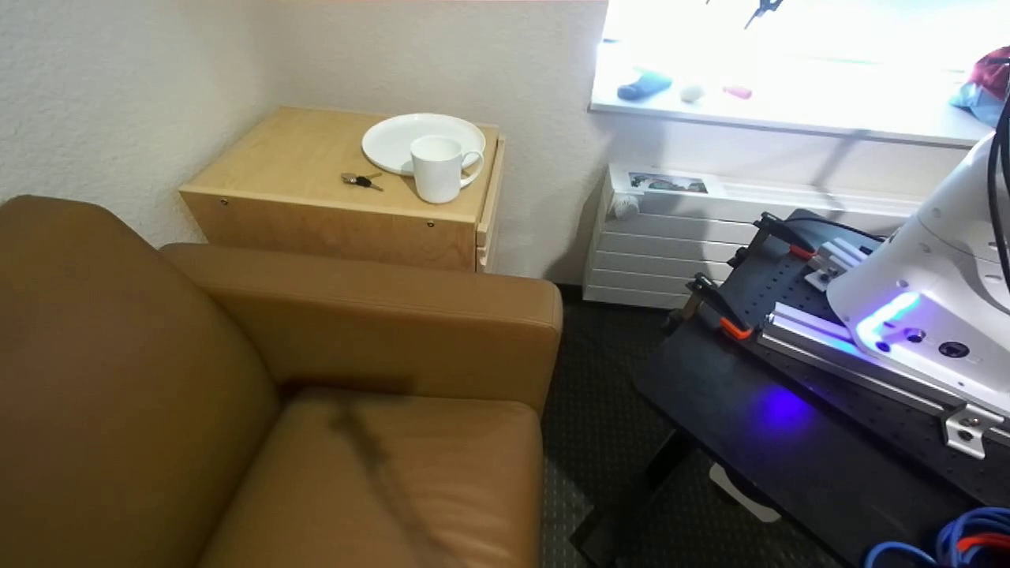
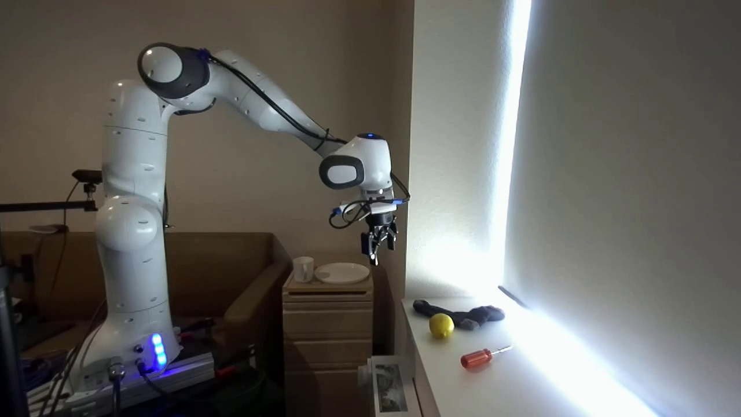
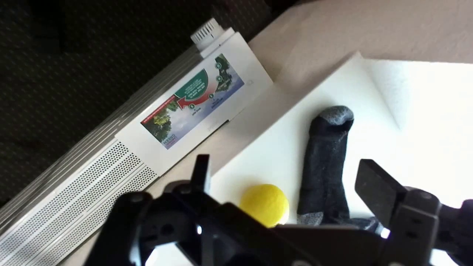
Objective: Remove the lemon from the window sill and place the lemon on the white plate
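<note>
The yellow lemon (image 2: 441, 326) rests on the white window sill (image 2: 457, 397), near its edge. It looks washed out in an exterior view (image 1: 691, 94). In the wrist view the lemon (image 3: 265, 204) shows between the fingers, nearer the left one, partly hidden behind the gripper body. My gripper (image 2: 381, 248) points down, open and empty, well above the sill and to the left of the lemon in that exterior view. Its spread fingers show in the wrist view (image 3: 283, 173). The round white plate (image 1: 390, 143) lies on the wooden cabinet; it also shows in an exterior view (image 2: 341, 273).
A white mug (image 1: 435, 170) stands against the plate's near side, with keys (image 1: 363, 181) beside it. A dark sock (image 3: 325, 162) lies close to the lemon. A red screwdriver (image 2: 476, 359) is on the sill. A radiator (image 1: 663, 260) stands below the sill. A brown sofa (image 1: 379, 315) fronts the cabinet.
</note>
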